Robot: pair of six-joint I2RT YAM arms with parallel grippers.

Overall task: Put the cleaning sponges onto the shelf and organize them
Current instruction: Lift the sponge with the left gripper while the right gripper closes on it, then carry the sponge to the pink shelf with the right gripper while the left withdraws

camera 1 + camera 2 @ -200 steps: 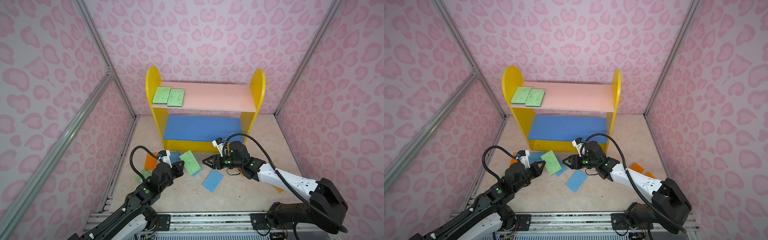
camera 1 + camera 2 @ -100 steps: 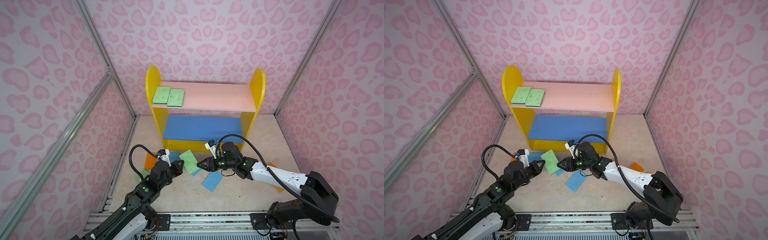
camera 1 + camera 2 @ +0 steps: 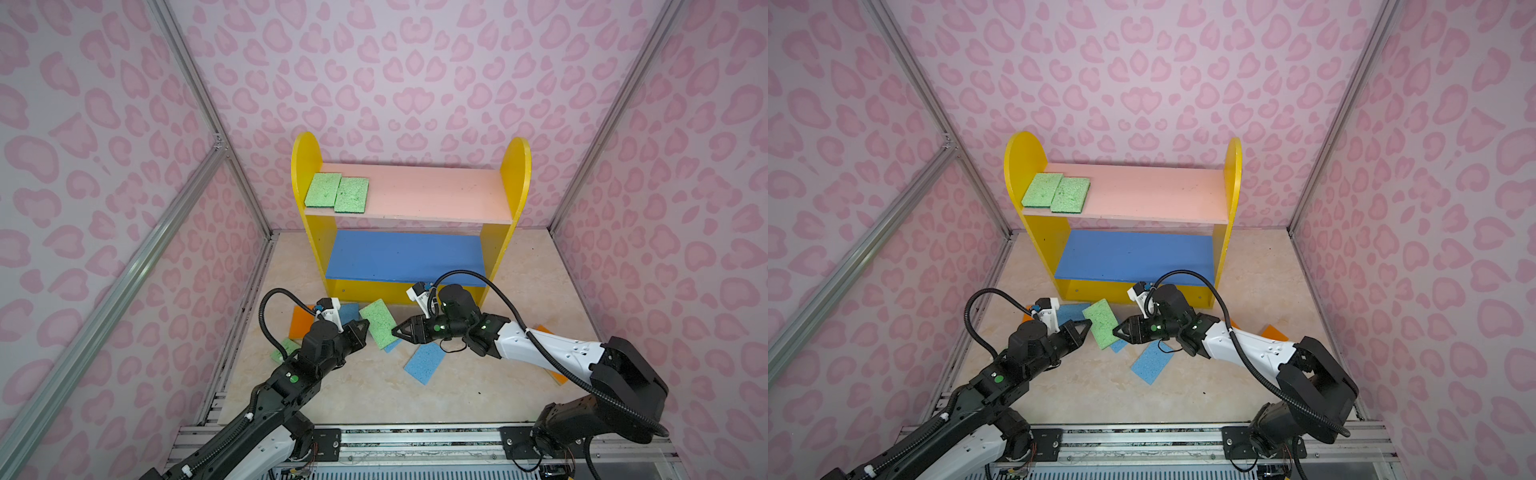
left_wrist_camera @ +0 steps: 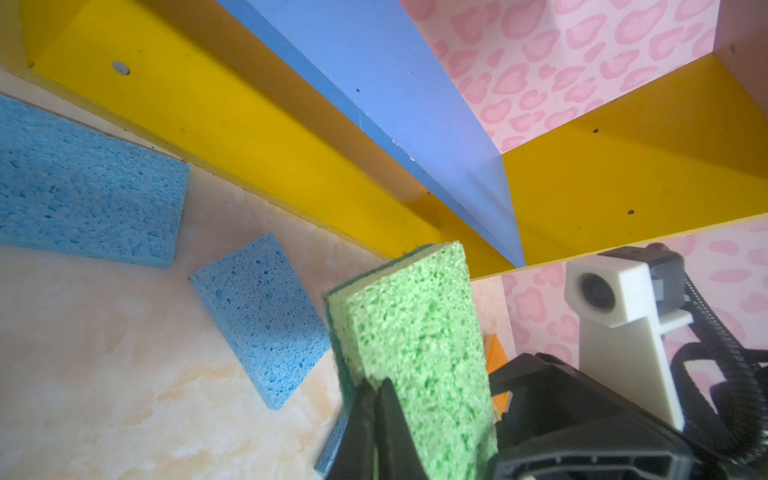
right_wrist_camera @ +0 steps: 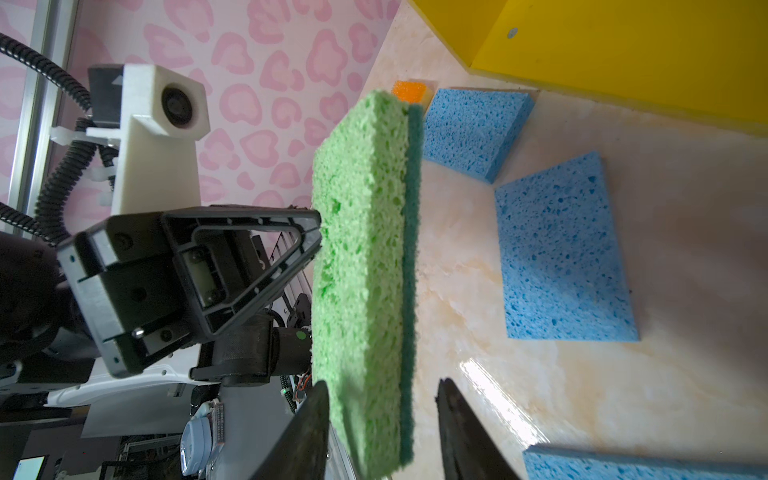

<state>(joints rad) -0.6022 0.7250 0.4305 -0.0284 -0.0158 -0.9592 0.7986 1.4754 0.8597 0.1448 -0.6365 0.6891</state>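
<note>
right wrist | left tool (image 5: 312, 235) grips green sponge (image 5: 361, 270) | right tool (image 5: 380, 388) apparently parted around it

Both top views look down from high at the shelf (image 3: 409, 257); wrist cameras sit close, sharing the green sponge (image 4: 415, 353).

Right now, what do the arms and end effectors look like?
Left arm and right arm: black joints, white link covers, small green dots. A black corrugated cable loops off each wrist, beside a white camera mount. Left end effector and right end effector: black, with triangular open-frame fingers.
</note>
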